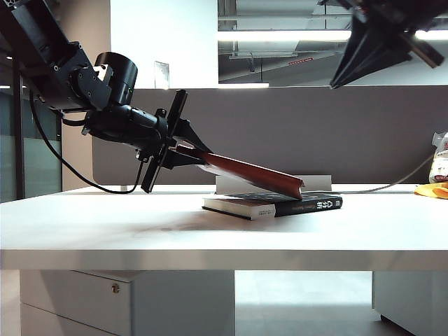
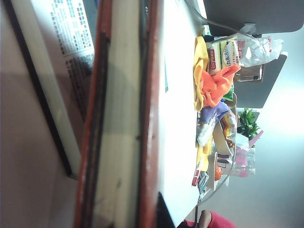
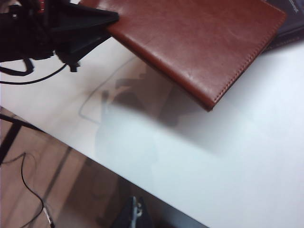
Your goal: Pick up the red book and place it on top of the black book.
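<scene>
Gripping the red book (image 1: pixel 248 172) at frame centre, the left gripper (image 1: pixel 183 151) tilts it onto the black book (image 1: pixel 294 204); the right gripper (image 1: pixel 350 66), upper right, has its fingers shut on nothing.

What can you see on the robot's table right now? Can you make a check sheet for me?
Surface: white table, mostly bare in front.
Job's things: red book tilted, its far end low over the black book, which lies flat on the table.
Clutter: snack bag and orange cloth among bright odds and ends at the table's far end.
Grippers: left gripper shut on the red book's near end; right gripper hangs high above the table, jaws shut and empty.
Cables: black cable hangs from the left arm.
Surroundings: grey partition behind the table, drawer cabinet below it.
</scene>
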Action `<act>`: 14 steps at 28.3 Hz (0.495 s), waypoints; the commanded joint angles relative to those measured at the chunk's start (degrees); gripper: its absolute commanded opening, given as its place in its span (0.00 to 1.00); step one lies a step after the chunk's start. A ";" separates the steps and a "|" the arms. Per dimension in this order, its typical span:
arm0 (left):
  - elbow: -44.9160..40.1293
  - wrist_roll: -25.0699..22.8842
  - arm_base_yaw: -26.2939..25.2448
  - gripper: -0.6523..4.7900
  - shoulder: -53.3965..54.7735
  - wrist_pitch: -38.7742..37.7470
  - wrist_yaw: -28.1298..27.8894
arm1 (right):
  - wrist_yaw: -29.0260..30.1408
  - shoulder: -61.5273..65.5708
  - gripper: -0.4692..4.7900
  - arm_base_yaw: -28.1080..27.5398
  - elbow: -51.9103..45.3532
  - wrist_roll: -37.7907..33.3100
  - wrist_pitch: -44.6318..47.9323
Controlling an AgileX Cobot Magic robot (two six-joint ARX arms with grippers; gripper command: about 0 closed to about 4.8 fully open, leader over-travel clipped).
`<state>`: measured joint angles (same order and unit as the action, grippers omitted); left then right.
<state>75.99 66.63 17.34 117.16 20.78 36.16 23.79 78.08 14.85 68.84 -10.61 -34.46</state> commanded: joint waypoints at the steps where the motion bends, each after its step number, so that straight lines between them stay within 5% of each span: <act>1: 1.60 -1.81 0.00 0.11 -0.63 1.31 1.33 | -1.05 2.08 0.08 0.11 3.56 0.70 -3.45; 14: 6.49 -3.21 0.00 0.11 0.50 -3.17 1.40 | -8.00 2.14 0.08 0.07 11.28 4.37 -5.42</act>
<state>81.25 63.86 17.37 117.93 15.35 36.73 16.95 80.58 14.87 78.89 -7.25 -40.47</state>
